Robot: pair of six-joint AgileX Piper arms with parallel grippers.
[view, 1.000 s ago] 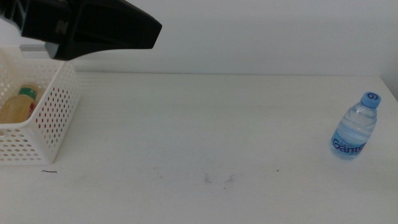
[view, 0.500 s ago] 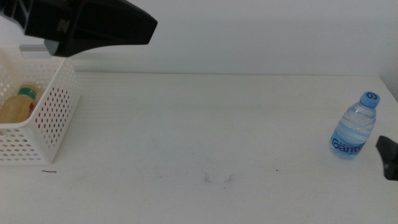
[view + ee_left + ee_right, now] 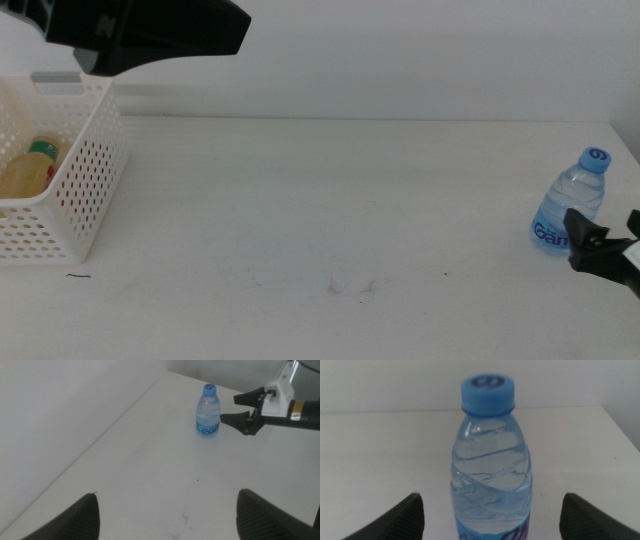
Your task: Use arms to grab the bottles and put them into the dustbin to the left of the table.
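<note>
A clear water bottle (image 3: 570, 206) with a blue cap stands upright near the table's right edge. My right gripper (image 3: 594, 246) is open just in front of it at label height, with the bottle (image 3: 491, 465) centred ahead of its jaws. From the left wrist view, the right gripper (image 3: 241, 411) stands beside the bottle (image 3: 208, 410), apparently not touching it. The white dustbin (image 3: 88, 190) sits at the far left, and a yellow-liquid bottle (image 3: 28, 168) lies inside. My left gripper (image 3: 167, 522) is open and empty. Its arm (image 3: 150, 32) hangs high over the dustbin.
The white table (image 3: 320, 210) has small dark scuff marks (image 3: 350, 287) near its front middle and a short dark line (image 3: 78, 276) by the dustbin. A pale wall runs along the table's far edge.
My right gripper has come in from the lower right and closed the distance to the water bottle. The left arm has risen slightly above the dustbin.
</note>
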